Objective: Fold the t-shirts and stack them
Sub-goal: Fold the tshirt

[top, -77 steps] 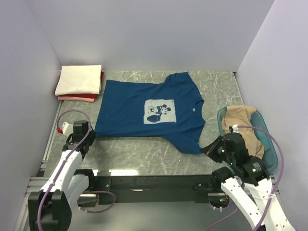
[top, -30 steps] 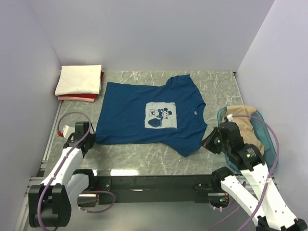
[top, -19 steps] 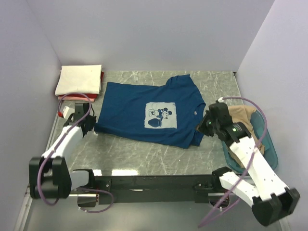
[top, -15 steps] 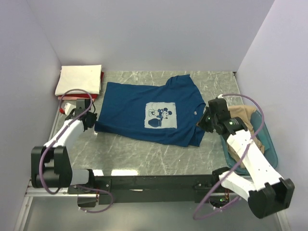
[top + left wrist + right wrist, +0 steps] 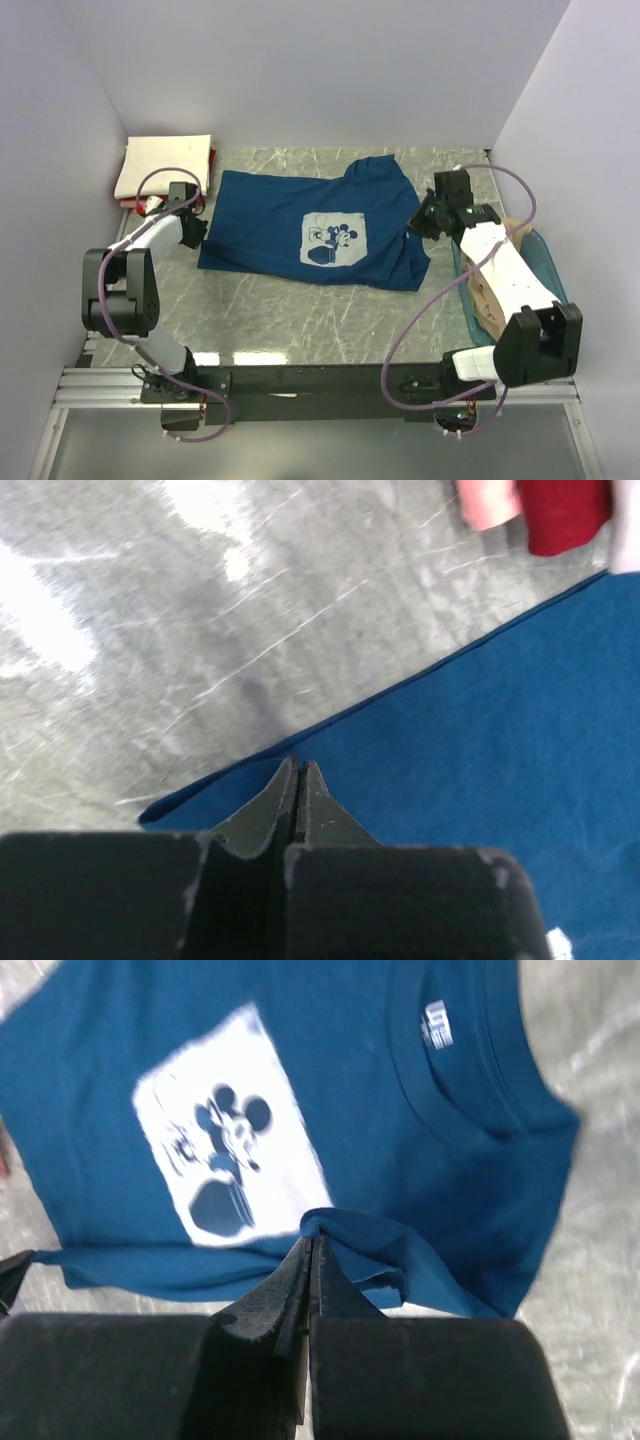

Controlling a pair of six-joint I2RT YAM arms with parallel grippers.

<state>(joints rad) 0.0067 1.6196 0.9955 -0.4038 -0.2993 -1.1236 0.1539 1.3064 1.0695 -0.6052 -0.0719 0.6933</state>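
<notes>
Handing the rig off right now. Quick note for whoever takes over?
Left gripper: shut on the near-left hem corner of the blue t-shirt.
Right gripper: shut on a pinch of the same shirt by its near sleeve.
Blue shirt lies print up mid-table, near right side bunched, not yet folded.
Done: cream t-shirt folded on top of the red/pink tees, far-left corner.
Left: fold and stack the blue one, then the tan t-shirt in the teal tub.

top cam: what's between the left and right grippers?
Only the dark blue t-shirt, its cartoon print midway; the left gripper and right gripper are each shut on an edge. The top view shows it.
</notes>
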